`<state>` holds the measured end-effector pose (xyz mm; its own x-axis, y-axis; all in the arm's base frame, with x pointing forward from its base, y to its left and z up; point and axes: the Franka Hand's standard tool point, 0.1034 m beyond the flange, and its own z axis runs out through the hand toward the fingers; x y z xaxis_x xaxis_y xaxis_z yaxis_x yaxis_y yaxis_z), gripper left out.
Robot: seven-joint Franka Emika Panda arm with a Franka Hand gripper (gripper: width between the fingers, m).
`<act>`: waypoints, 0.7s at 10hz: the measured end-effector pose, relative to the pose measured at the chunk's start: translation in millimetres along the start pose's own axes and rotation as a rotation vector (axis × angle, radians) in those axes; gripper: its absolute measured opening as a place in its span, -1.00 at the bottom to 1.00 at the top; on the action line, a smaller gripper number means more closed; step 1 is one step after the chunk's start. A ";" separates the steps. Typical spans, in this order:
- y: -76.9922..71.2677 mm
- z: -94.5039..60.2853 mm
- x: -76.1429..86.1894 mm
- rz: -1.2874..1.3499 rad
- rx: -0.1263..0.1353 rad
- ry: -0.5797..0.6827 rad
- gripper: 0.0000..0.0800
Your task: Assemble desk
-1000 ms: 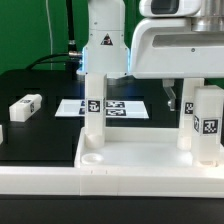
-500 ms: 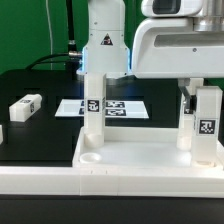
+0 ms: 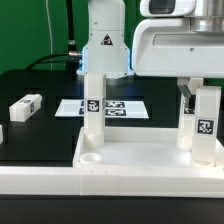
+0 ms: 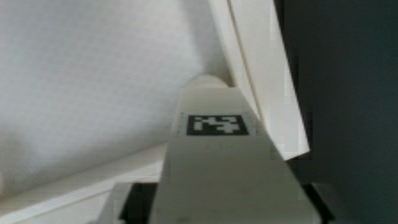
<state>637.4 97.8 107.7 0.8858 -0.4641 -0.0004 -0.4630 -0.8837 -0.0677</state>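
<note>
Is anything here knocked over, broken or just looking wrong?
Only one thing: a white leg lies on its side on the black table, at the exterior view's left, while other legs stand upright on the desk top. Probably just a part waiting its turn.
</note>
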 end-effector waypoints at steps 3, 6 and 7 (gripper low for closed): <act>-3.0 0.3 -2.4 0.314 0.002 -0.002 -0.28; -6.7 1.7 -6.3 0.612 0.017 0.021 -0.28; -7.2 1.9 -6.9 0.740 0.034 0.024 -0.28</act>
<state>634.6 107.5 106.3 0.3413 -0.9393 -0.0355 -0.9372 -0.3372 -0.0889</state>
